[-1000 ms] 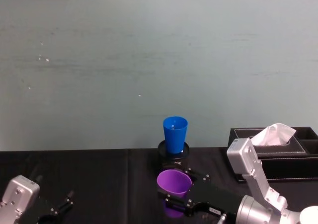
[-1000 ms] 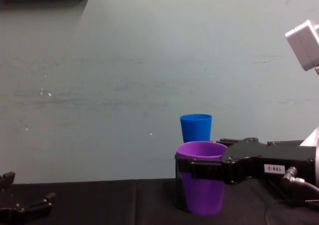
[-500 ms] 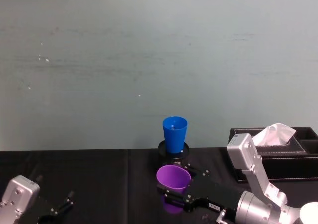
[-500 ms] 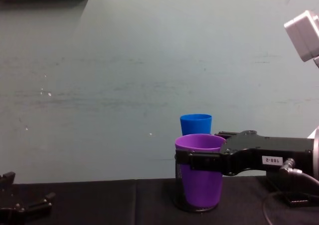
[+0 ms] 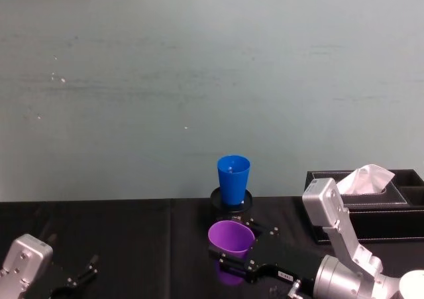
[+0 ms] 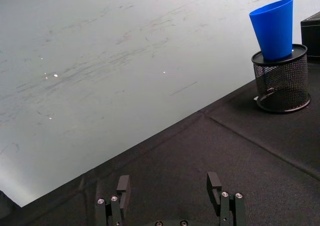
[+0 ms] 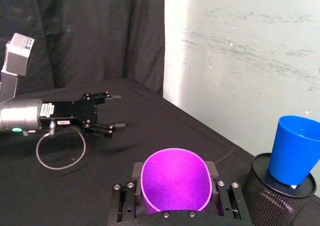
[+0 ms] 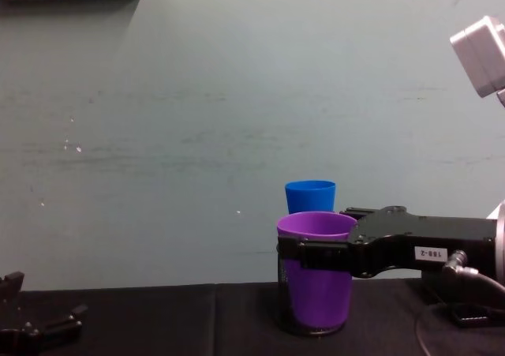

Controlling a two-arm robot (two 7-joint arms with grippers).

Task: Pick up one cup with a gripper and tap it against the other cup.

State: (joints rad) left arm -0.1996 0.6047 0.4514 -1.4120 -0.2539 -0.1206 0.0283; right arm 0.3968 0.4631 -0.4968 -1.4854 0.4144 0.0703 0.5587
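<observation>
Two risks stand out. The purple cup [image 5: 231,240] hangs just in front of the holder [image 6: 280,83], with its rim lower than the mouth of the blue cup [image 5: 233,178] that stands on top of that holder. Pushed straight on, it would likely strike mesh rather than cup, so it probably needs raising first. A hard tap could also tip the blue cup or shove the holder back.

The right gripper [image 8: 316,255] reaches in from the holder's right, its fingers drawn in on the purple cup's upper wall, one on each side. A knock might shift the smooth taper in that grip. The left gripper [image 6: 168,183] rests well left of the holder, fingers spread, holding nothing.
</observation>
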